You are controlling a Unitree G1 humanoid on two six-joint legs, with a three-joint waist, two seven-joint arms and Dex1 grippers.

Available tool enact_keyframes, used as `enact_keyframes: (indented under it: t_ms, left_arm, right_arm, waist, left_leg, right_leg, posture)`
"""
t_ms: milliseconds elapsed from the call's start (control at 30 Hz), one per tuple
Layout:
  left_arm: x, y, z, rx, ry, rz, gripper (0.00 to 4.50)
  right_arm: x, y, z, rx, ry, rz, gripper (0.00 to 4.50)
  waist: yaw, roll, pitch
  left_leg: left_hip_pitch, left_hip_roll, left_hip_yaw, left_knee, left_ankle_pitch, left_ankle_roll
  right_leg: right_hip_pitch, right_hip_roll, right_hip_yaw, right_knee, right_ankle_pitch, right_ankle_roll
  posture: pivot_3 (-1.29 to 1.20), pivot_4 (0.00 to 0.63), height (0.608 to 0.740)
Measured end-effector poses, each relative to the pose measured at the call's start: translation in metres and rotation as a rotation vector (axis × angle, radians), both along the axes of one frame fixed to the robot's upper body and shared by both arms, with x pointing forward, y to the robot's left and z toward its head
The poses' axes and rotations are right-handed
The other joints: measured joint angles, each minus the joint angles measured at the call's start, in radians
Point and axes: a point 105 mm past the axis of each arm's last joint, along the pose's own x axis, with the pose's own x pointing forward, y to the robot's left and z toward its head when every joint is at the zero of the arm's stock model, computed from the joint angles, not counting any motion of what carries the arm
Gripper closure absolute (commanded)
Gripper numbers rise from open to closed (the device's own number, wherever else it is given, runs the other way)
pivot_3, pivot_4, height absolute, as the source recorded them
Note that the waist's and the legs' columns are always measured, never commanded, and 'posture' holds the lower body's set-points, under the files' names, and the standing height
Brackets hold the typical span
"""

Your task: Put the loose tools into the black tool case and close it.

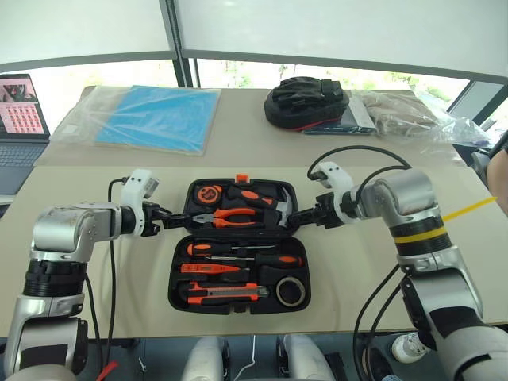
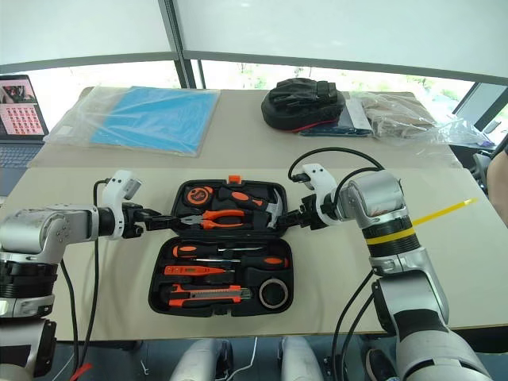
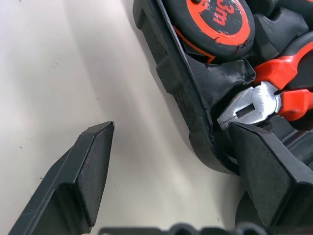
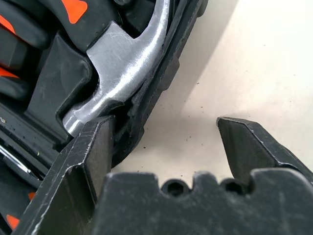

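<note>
The black tool case (image 1: 238,246), a rounded plastic clamshell with moulded slots, lay open on the smooth beige desk (image 1: 95,262). Its near half held two orange-and-black screwdrivers (image 1: 238,254), a slim orange tester (image 1: 210,269), a utility knife (image 1: 224,294) and a dark tape roll (image 1: 291,292); the far half held pliers (image 1: 234,217), a steel hammer (image 4: 124,61) and a round tape measure (image 3: 215,22). The left hand (image 1: 168,216) stood open, straddling the lid's left rim, and the right hand (image 1: 302,216) stood open over the right rim.
</note>
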Motion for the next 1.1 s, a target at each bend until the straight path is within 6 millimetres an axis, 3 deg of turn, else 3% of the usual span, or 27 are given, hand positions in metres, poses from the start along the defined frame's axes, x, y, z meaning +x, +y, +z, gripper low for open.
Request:
enact_keyframes:
  t_ms: [267, 333, 533, 600, 800, 900, 1100]
  left_arm:
    - [0.001, -0.014, -0.003, -0.041, -0.002, -0.038, 4.01]
    - [0.003, -0.012, -0.002, -0.056, -0.006, -0.017, 4.46]
    - [0.010, -0.013, -0.003, -0.127, -0.036, 0.022, 4.46]
    - [0.011, -0.010, -0.005, -0.151, -0.091, 0.031, 4.46]
    - [0.003, -0.004, -0.001, -0.110, -0.412, -0.070, 4.46]
    - [-0.013, -0.004, 0.001, 0.020, -0.607, -0.200, 4.46]
    - [-0.041, -0.002, -0.002, 0.247, -0.899, -0.404, 4.46]
  right_arm:
    - [0.003, 0.004, -0.001, -0.001, 0.036, -0.008, 4.31]
    - [0.004, 0.003, 0.001, 0.006, 0.048, -0.024, 4.50]
    - [0.007, -0.002, 0.000, 0.033, 0.052, -0.072, 4.50]
    - [0.009, -0.001, 0.000, 0.059, -0.028, -0.050, 4.50]
    - [0.005, -0.002, 0.013, 0.037, -0.405, 0.161, 4.50]
    - [-0.005, -0.005, 0.019, -0.078, -0.670, 0.334, 4.50]
    - [-0.027, -0.011, 0.014, -0.225, -1.018, 0.534, 4.50]
  waist:
    - [0.008, -0.001, -0.001]
    - [0.011, -0.001, -0.002]
    - [0.020, -0.002, -0.002]
    - [0.017, -0.002, -0.002]
    - [0.004, -0.002, -0.001]
    - [0.005, -0.002, -0.001]
    - [0.007, -0.002, -0.001]
  left_leg:
    - [0.015, -0.001, -0.001, 0.000, 0.000, 0.000]
    - [0.017, -0.002, -0.002, 0.000, 0.001, 0.001]
    - [0.017, -0.005, -0.003, 0.000, 0.004, 0.002]
    - [0.016, -0.004, -0.003, 0.000, 0.005, 0.002]
    - [0.006, -0.005, -0.002, -0.001, 0.004, 0.002]
    - [0.002, -0.006, -0.001, -0.003, 0.004, 0.003]
    - [0.003, -0.007, 0.003, -0.002, 0.002, 0.007]
  right_leg:
    - [0.015, -0.001, 0.000, -0.002, 0.000, 0.000]
    - [0.017, -0.002, 0.000, -0.002, 0.000, 0.000]
    - [0.017, -0.004, 0.000, -0.001, 0.001, 0.001]
    - [0.016, -0.004, 0.000, -0.001, 0.002, 0.000]
    - [0.006, -0.005, 0.001, -0.002, 0.002, 0.000]
    - [0.000, -0.008, 0.001, -0.003, 0.002, 0.001]
    - [0.002, -0.013, 0.000, -0.004, 0.002, 0.004]
  posture:
    - [0.00, 0.150, 0.740]
    - [0.00, 0.150, 0.740]
    - [0.00, 0.150, 0.740]
    - [0.00, 0.150, 0.740]
    - [0.00, 0.150, 0.740]
    - [0.00, 0.150, 0.740]
    - [0.00, 0.150, 0.740]
